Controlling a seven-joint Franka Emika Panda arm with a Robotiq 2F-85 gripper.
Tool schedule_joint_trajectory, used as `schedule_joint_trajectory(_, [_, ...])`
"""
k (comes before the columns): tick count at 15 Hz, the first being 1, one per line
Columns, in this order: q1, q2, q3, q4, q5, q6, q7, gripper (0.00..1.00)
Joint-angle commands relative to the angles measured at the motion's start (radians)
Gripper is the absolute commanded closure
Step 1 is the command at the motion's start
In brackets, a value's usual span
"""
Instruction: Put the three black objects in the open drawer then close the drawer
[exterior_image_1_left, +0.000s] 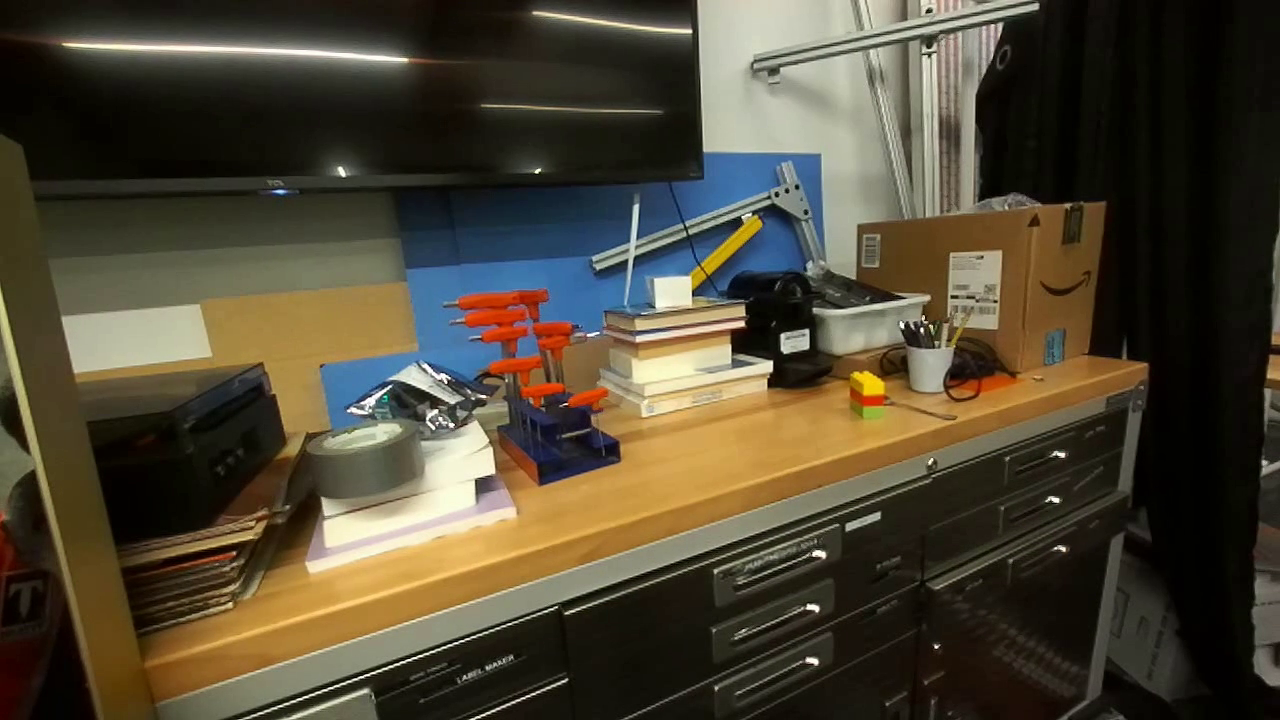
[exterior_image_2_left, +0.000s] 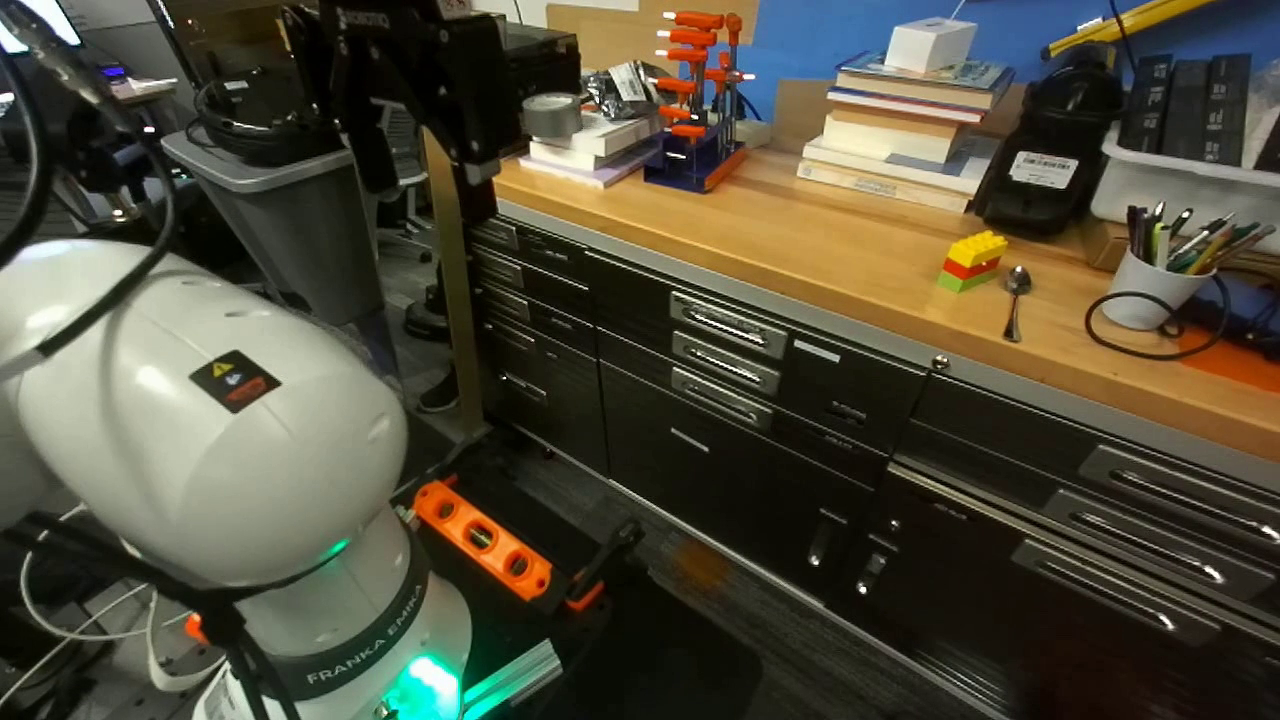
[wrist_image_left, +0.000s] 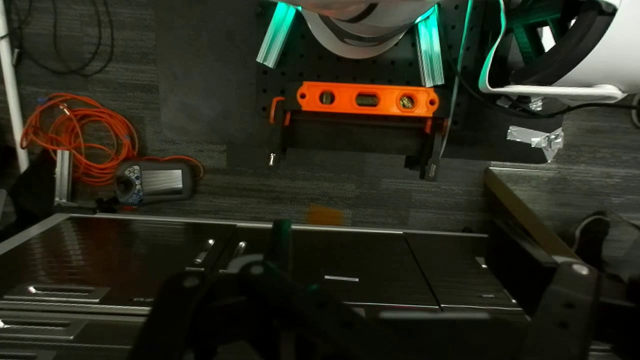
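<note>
End effector (exterior_image_2_left: 428, 192): released, jaws spread wide, well apart from the white bin (exterior_image_2_left: 1180, 184) | three black objects (exterior_image_2_left: 1186, 110) (apparently the task's): side by side inside the bin | drawers (exterior_image_2_left: 725, 364): lower than the bin

Claw (wrist_image_left: 400, 245) cut off by wrist view's bottom edge, too dark there for detail. In an exterior view: TV (exterior_image_1_left: 350, 90) cropped top and left, cabinet (exterior_image_1_left: 640, 640) bottom cut off, label (exterior_image_1_left: 975, 290) on cardboard box (exterior_image_1_left: 1018, 270) too small to read. Robot arm (exterior_image_2_left: 200, 420) clipped left; worktop (exterior_image_2_left: 850, 265) and white bin (exterior_image_2_left: 1190, 195) run off right.
</note>
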Motion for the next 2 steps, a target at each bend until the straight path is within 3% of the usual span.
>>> schedule_joint_trajectory(1, [-0.026, 0.002, 0.012, 0.0, 0.011, 0.001, -0.021, 0.0])
schedule_joint_trajectory(2, [-0.026, 0.002, 0.012, 0.0, 0.011, 0.002, -0.021, 0.0])
